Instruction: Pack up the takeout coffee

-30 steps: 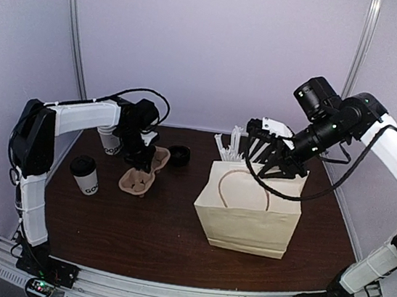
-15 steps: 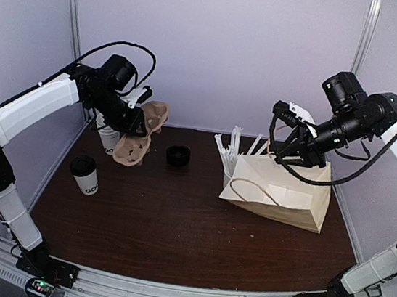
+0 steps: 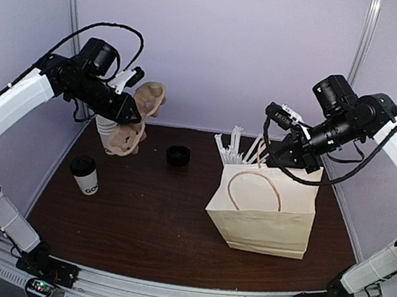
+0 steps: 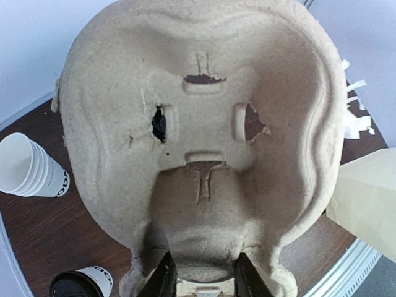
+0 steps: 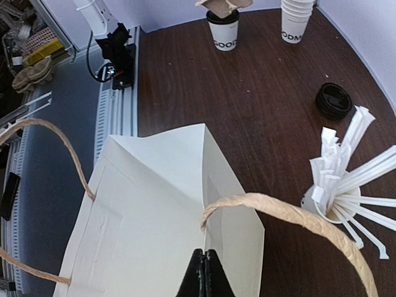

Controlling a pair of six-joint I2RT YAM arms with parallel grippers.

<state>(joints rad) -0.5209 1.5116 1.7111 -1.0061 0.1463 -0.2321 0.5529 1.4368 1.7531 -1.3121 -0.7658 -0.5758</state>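
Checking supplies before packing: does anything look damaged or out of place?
Yes. The pulp cup carrier, held up in the air by the left gripper, has ragged tears around its centre slots. A black lid also lies loose on the table, on no cup.

The takeout coffee (image 3: 85,175) is set at the left edge of the table (image 3: 152,223), with the stack of cups (image 4: 28,166) behind it. The cup carrier (image 3: 135,117) is held in the air near that stack. The loose lid (image 3: 178,155) is placed rear-centre. The paper bag (image 3: 263,212) is stood to the right, with the cup of straws (image 3: 236,148) just behind it.
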